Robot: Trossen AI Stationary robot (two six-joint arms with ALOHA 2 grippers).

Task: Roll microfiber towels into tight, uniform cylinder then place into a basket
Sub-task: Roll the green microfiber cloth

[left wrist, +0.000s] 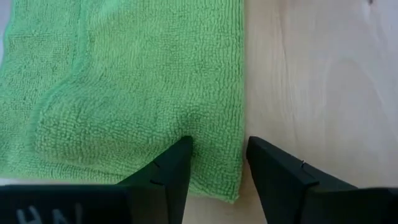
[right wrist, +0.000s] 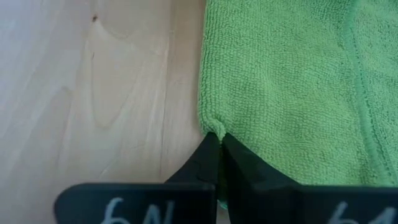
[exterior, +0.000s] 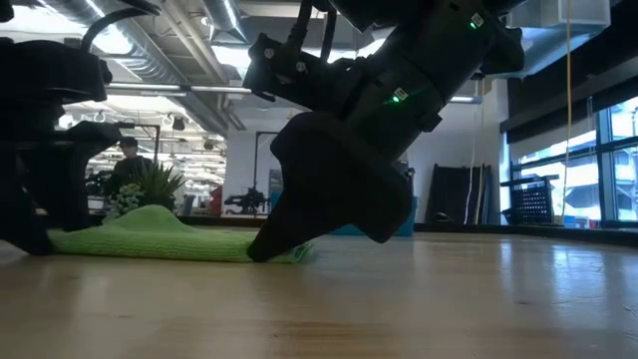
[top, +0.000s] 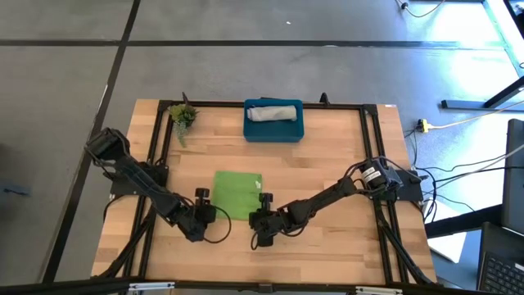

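Terrycloth lime towel (top: 237, 193) flat, right hand (right wrist: 219, 144) pinching its edge, left hand (left wrist: 217, 149) apart.

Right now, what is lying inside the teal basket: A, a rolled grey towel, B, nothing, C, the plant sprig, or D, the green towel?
A: the high view shows a rolled light grey towel inside the teal basket, while the green towel lies flat on the table.

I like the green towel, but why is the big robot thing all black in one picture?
In the low view the right gripper sits close to the camera with bright room lights behind it, so it shows as a dark shape; the bright lime green microfiber towel behind looks soft and hazy.
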